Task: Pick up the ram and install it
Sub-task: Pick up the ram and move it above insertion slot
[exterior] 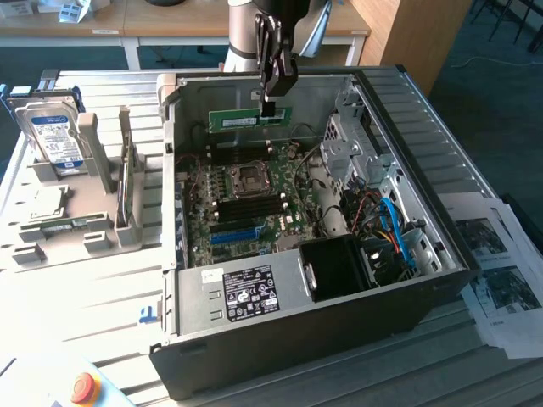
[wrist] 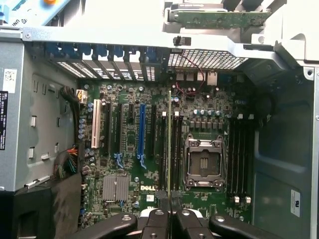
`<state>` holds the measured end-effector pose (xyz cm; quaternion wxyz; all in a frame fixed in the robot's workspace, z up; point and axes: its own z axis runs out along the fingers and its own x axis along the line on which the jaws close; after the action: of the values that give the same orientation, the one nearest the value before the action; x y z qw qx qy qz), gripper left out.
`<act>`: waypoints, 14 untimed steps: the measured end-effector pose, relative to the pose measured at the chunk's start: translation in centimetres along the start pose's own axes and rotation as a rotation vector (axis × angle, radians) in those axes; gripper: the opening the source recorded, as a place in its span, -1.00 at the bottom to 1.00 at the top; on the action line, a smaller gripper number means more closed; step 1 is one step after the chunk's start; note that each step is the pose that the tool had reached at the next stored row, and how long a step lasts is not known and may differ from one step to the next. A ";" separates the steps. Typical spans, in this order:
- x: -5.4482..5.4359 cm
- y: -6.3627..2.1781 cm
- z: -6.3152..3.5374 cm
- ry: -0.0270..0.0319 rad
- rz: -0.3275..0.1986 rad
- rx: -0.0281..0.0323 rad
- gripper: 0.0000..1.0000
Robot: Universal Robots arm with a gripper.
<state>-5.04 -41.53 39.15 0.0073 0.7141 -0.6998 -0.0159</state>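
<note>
Gripper [exterior: 269, 109] is pinched shut on the ram [exterior: 237, 119], fingers clamping its top edge off-centre, nearer the end on the exterior view's right. The ram is held on edge inside the open PC case [exterior: 441, 161], up near the far wall and clear above the motherboard [exterior: 242, 203]. Its long axis is level and runs left-right across the exterior view, roughly parallel to that far wall, with the labelled face toward the camera. In the wrist view the ram [wrist: 169, 144] shows edge-on as a thin line running straight out from the gripper [wrist: 169, 200]. That line is parallel to the memory slots [wrist: 162, 149] and sits over them, between the blue expansion slot [wrist: 142, 129] and the CPU socket [wrist: 203, 163]. More dark slots [wrist: 239, 154] sit on the socket's other side. Whether the ram's lower edge is exactly over one slot cannot be told. Outside the case, on the exterior view's left, a hard drive [exterior: 55, 136] stands in a grey fixture [exterior: 85, 229]. Printed sheets [exterior: 501, 263] lie on the exterior view's right, and a red button [exterior: 82, 387] is near the front corner.
</note>
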 end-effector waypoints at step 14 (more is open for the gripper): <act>0.0 -0.59 -0.01 0.0000 0.000 0.0000 -0.76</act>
<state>-4.45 -41.52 39.14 0.0073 0.7142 -0.6997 -0.0159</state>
